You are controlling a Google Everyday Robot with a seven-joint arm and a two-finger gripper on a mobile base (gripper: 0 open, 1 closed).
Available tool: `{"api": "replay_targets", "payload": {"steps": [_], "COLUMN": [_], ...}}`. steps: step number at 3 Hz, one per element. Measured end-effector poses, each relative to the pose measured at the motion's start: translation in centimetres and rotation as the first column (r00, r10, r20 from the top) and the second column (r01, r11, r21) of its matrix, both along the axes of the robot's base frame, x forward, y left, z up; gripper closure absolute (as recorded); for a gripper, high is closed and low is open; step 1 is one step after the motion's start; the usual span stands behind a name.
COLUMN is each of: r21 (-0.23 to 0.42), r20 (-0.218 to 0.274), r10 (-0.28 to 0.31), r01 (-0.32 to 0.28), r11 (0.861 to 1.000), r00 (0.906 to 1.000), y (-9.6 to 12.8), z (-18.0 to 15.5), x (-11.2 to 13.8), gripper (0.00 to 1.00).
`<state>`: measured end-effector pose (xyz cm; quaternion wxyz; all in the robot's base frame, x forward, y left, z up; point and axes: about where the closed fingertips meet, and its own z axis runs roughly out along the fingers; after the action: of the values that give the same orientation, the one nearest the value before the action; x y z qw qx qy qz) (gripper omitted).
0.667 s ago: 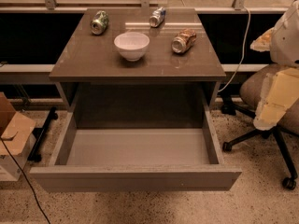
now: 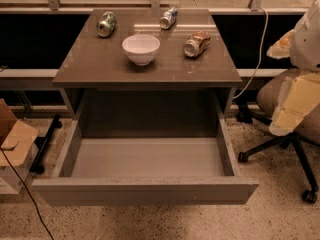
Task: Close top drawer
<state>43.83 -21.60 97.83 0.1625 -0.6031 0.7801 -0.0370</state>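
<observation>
At right, edge-cropped, the gripper [image 2: 294, 103] — state unclear — hangs beside the open top drawer [image 2: 145, 190].

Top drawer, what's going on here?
The top drawer is pulled right out and looks empty; nothing is touching it. The gripper hangs at the right edge of the view, over an office chair, well clear of the drawer. On the cabinet top sit a bowl and three cans lying on their sides. The push to close it has not yet begun.

White bowl [image 2: 141, 48], three cans [image 2: 106, 24] [image 2: 168, 18] [image 2: 196, 44], office chair [image 2: 267, 96]
</observation>
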Motion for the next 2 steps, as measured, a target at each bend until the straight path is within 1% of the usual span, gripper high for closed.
{"api": "replay_targets", "payload": {"steps": [1,2], "r21": [0.020,0.057], "r20": [-0.003,-0.031], "r10": [0.014,0.058], "r01": [-0.014,-0.056], "r11": [1.000,0.997], "r00": [0.9999,0.9978], "y": [0.0,-0.2], "z": [-1.2,-3.9], "x": [-0.5,-1.4], "gripper": [0.35,0.59]}}
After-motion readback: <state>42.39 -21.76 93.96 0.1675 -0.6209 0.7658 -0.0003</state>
